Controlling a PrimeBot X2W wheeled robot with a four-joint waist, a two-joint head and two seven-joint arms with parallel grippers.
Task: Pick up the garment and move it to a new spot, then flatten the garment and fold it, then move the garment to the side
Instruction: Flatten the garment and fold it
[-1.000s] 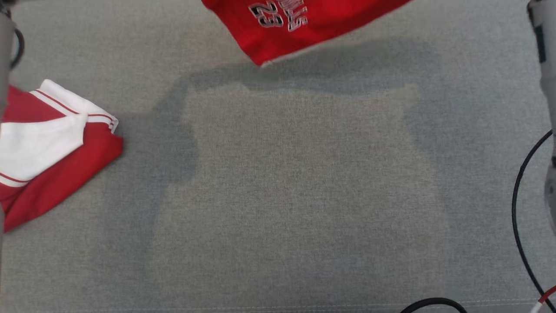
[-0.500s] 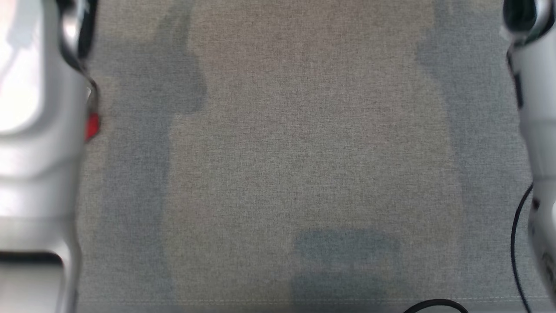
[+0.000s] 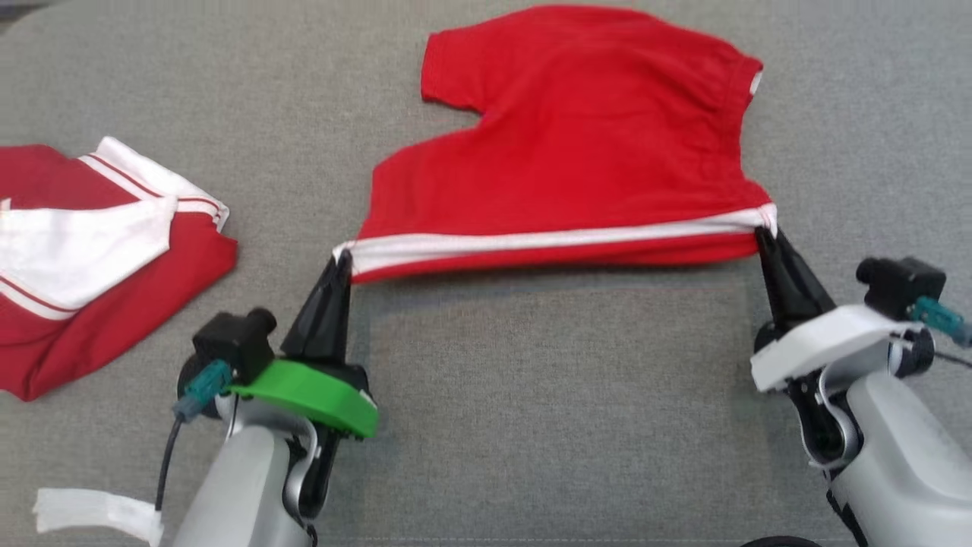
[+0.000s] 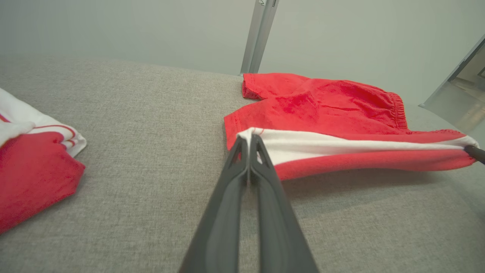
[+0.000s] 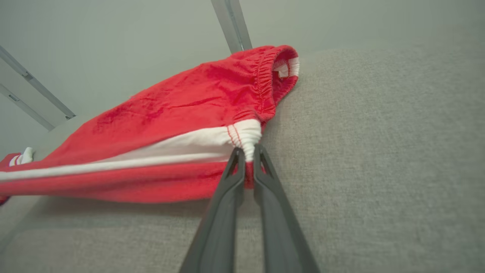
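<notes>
1. At the far left of the head view, a folded red-and-white garment (image 3: 99,266) lies flat on the grey cloth-covered counter (image 3: 531,425). It is well apart from the shorts. The left wrist view shows it at the left edge (image 4: 34,167).
2. Below it, near the bottom left corner of the head view, a pale white strip (image 3: 91,510) of tape is fixed to the left arm's cable.
3. The left claw (image 3: 344,260) points away from the robot with its two dark fingers pressed together. It is clamped on the leg-hem corner of the red shorts, right at the end of the white side stripe. The left wrist view shows the fingertips (image 4: 249,139) meeting on that white edge.
4. The red shorts (image 3: 585,144) lie in the middle of the counter toward its far side, leg openings to the left and the gathered elastic waistband to the right. The far part rests on the cloth. The near edge, with the white stripe, is stretched taut between the two claws and raised slightly, with a shadow beneath it.
5. The right claw (image 3: 762,235) is closed on the waistband end of the white stripe. The right wrist view shows bunched white fabric pinched between its fingertips (image 5: 246,152).
</notes>
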